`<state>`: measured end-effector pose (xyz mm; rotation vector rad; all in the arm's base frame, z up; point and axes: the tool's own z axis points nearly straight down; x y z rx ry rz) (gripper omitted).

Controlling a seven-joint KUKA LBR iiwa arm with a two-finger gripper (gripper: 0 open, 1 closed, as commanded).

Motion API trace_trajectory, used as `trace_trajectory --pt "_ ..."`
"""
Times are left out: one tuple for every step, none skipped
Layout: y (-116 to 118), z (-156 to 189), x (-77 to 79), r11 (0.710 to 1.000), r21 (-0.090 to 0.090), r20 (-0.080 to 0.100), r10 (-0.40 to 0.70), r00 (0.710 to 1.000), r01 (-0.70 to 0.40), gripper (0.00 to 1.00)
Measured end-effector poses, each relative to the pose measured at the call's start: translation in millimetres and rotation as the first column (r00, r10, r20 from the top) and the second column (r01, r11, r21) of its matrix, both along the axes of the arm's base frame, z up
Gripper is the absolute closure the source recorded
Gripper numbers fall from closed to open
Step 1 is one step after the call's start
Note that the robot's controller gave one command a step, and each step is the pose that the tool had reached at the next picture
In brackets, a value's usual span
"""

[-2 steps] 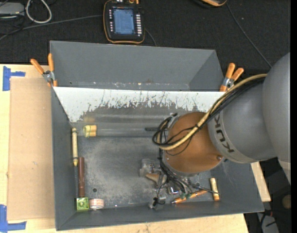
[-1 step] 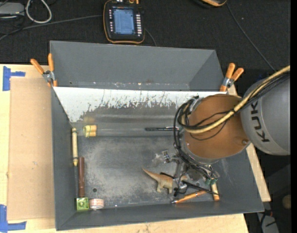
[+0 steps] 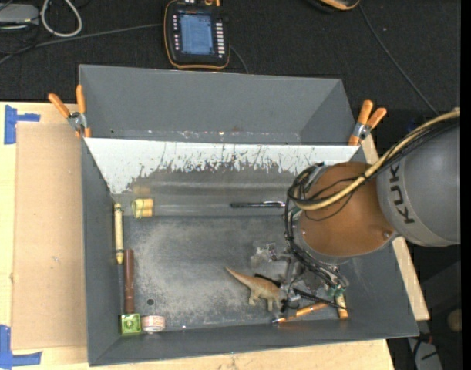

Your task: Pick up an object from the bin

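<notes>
Camera view is showing the gripper [image 3: 291, 284] hanging low over the near right corner of the grey metal bin [image 3: 212, 106], under the arm's orange-brown wrist cover [image 3: 339, 214]. Whether it is apart or together I cannot tell, since metalwork and cables are crowding that spot. Just beside it, on the side toward the bin's middle, a small tan plastic dinosaur [image 3: 256, 285] is lying on the floor, one thin end pointing toward the centre. Whether the tool is touching it I cannot tell. Just below the gripper a slim orange pen [image 3: 308, 311] is lying along the front wall. Moving outward, a thin black pen [image 3: 258, 204] and a clear tube with a yellow cap [image 3: 142, 206] are lying at the foot of the far wall. A yellowish stick [image 3: 118, 233] and a dark brown stick [image 3: 129, 284] are lining the left wall. A green square block [image 3: 129, 324] and a pale round roll [image 3: 152, 324] are sitting in the near left corner.
</notes>
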<state>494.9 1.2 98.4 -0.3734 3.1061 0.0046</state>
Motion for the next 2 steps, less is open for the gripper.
trace_trajectory --pt "-13.5 -29.3 3.4 1.000 0.003 0.007 0.023 1.000 -0.023 0.00" --pt "-18.5 -28.9 25.3 1.000 0.003 0.005 -0.009 1.000 0.009 1.00"
